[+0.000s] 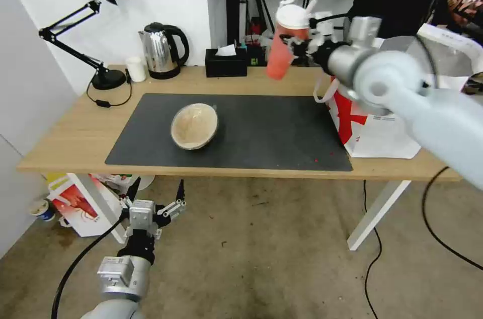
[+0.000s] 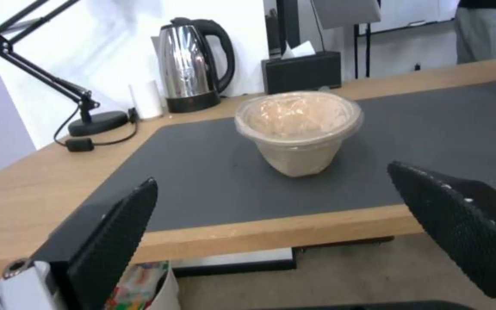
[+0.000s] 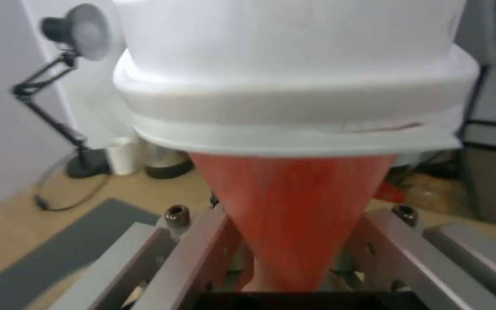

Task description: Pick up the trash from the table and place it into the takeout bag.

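Right wrist view: right gripper (image 3: 294, 267) clamping red cup (image 3: 294, 215) close-up.

My blurred grey right arm (image 1: 417, 92) covers much of the red-and-white boxy takeout bag (image 1: 372, 133). In my right wrist view, the red cup's white lid (image 3: 294, 64) runs past the top edge.

No lettering, label or number can be read on anything here.
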Tool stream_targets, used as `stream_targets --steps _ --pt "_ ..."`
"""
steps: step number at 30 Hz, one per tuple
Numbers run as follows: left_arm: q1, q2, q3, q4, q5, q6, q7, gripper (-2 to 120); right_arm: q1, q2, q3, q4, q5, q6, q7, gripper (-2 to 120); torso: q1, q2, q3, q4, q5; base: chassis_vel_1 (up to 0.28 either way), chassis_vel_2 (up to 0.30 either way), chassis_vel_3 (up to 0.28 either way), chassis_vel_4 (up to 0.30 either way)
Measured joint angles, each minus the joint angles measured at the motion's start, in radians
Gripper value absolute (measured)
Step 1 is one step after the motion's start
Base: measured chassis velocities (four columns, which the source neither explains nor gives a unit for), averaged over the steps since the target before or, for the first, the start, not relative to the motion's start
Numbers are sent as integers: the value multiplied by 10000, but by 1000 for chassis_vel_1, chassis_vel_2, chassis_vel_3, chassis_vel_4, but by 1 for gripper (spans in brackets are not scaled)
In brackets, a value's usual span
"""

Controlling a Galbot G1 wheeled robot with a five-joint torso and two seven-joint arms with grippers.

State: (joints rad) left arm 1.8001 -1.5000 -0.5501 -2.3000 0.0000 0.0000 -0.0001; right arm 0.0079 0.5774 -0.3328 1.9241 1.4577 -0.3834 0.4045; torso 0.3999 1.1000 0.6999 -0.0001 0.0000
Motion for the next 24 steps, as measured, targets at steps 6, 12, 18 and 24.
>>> stream_targets --steps 6,12,18,24 --pt "1 0 1 0 0 0 1 100 160 -1087 682 -88 299 -233 76 7 0 0 0 0 2 0 0 0 0" --pt "0 0 1 0 0 0 1 100 177 -1468 943 -363 462 -275 68 7 0 0 1 0 4 0 0 0 0" --pt "1 0 1 0 0 0 0 100 222 -1884 1248 -701 522 -443 43 7 0 0 0 0 1 0 0 0 0" --pt "0 0 1 0 0 0 1 100 322 -1998 1291 -1334 408 -601 -7 7 0 0 2 1 1 0 0 0 0"
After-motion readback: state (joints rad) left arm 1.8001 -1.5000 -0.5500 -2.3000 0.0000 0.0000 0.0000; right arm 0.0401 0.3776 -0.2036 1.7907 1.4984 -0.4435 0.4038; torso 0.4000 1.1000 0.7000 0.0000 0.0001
